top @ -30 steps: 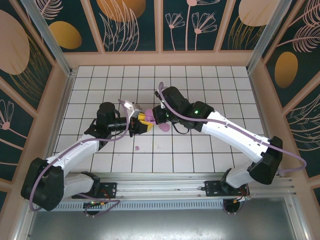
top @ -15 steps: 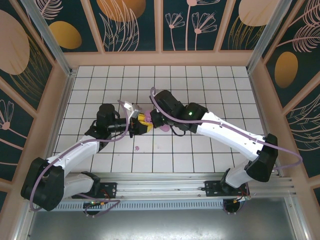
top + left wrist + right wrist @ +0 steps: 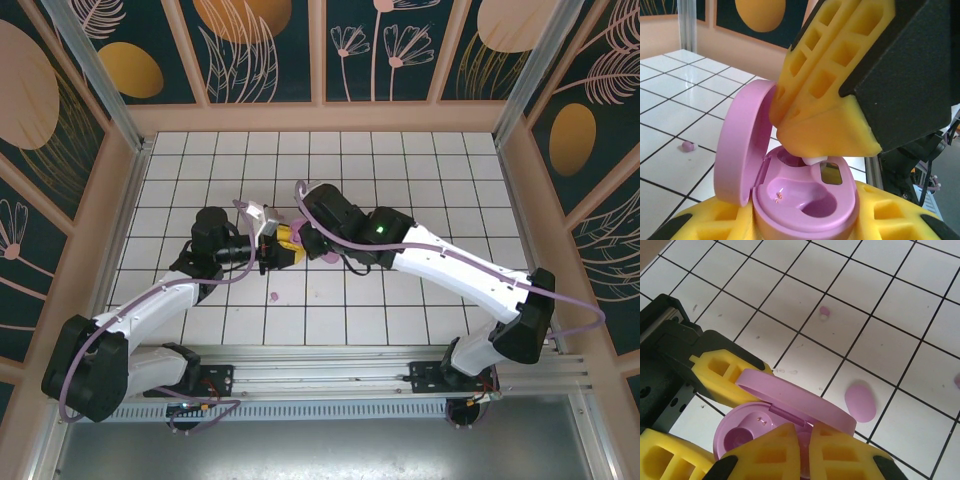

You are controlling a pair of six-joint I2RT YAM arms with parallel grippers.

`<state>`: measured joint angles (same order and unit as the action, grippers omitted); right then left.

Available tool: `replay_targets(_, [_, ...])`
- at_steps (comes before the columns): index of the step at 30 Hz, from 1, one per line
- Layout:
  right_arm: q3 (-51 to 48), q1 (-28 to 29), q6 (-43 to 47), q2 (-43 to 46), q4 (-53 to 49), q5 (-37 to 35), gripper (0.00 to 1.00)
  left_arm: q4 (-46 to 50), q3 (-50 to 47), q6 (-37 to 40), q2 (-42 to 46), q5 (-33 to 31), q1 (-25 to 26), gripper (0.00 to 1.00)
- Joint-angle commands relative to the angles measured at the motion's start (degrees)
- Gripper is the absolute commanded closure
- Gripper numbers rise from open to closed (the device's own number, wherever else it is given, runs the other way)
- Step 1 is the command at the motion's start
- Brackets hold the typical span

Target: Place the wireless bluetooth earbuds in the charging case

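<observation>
My left gripper point(image 3: 281, 246) is shut on the pink-purple charging case point(image 3: 790, 186), held upright off the floor with its lid point(image 3: 742, 145) swung open. My right gripper point(image 3: 805, 432) stands shut over the case's far socket, and a small white-tipped earbud point(image 3: 815, 160) is pinched at its tip, touching that socket. The near socket point(image 3: 816, 205), with gold contacts, is empty. Another earbud point(image 3: 824, 312) lies on a tile beyond the case. One more point(image 3: 687, 146) rests on the floor to the left of the lid.
A larger pink-purple oval point(image 3: 860, 402) lies flat on the tiles just right of the case. A tiny purple bit point(image 3: 275, 296) sits on the floor in front of both grippers. The tiled floor is ringed by wooden walls point(image 3: 320, 118).
My right arm has turned its gripper slightly over the open case. The left arm and the case have stayed where they were.
</observation>
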<state>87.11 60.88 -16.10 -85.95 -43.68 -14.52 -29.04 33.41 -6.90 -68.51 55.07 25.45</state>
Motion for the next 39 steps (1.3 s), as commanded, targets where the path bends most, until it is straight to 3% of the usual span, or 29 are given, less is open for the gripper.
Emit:
replay_targets(1, [2.96, 0.90, 2.69, -2.22, -7.06, -0.51, 0.92, -5.26, 1.56, 0.70, 1.45, 1.89, 0.16, 1.00])
replay_targets(24, [16.97, 3.54, 6.43, -12.67, -23.05, -9.85, 0.93, -4.63, 1.78, 2.06, 1.54, 2.18, 0.21, 1.00])
replay_targets(29, [17.38, 3.66, 7.31, -12.86, -23.05, -8.19, 0.92, -4.63, 1.84, 2.05, 1.54, 2.15, 0.21, 1.00])
replay_targets(39, [15.24, 3.54, 7.50, -11.16, -18.83, -0.27, 0.79, -4.45, 1.84, 2.05, 1.76, 2.08, 0.22, 1.00])
